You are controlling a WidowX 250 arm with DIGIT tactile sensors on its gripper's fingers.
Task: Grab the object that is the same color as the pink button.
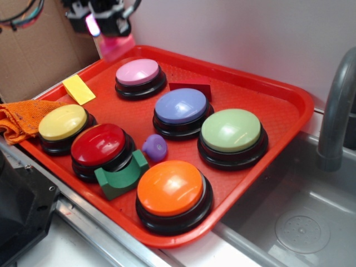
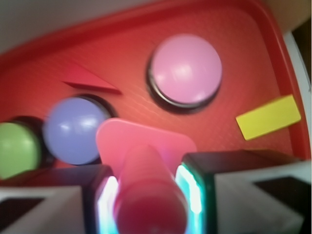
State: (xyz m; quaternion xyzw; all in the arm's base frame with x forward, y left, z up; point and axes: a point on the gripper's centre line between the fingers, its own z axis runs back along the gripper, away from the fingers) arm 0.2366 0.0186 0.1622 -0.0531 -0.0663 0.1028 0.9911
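Observation:
My gripper (image 1: 108, 30) is shut on the pink toy bolt (image 1: 115, 45) and holds it in the air above the tray's far left corner. In the wrist view the bolt (image 2: 146, 170) fills the gap between my two fingers, its shaft toward the camera and its flat square base pointing away; the gripper (image 2: 148, 200) closes on the shaft. The pink button (image 1: 138, 72) sits at the back of the red tray (image 1: 278, 100), below and right of the gripper. It shows in the wrist view (image 2: 185, 69) too.
The tray also holds a lavender-blue button (image 1: 181, 107), green button (image 1: 231, 130), orange button (image 1: 169, 188), red button (image 1: 98, 144), yellow button (image 1: 62, 122), a purple toy (image 1: 154, 147), a green block (image 1: 119, 178), a yellow block (image 1: 79, 89) and a red wedge (image 1: 191, 86). An orange cloth (image 1: 16, 119) lies left; a sink (image 1: 300, 222) is right.

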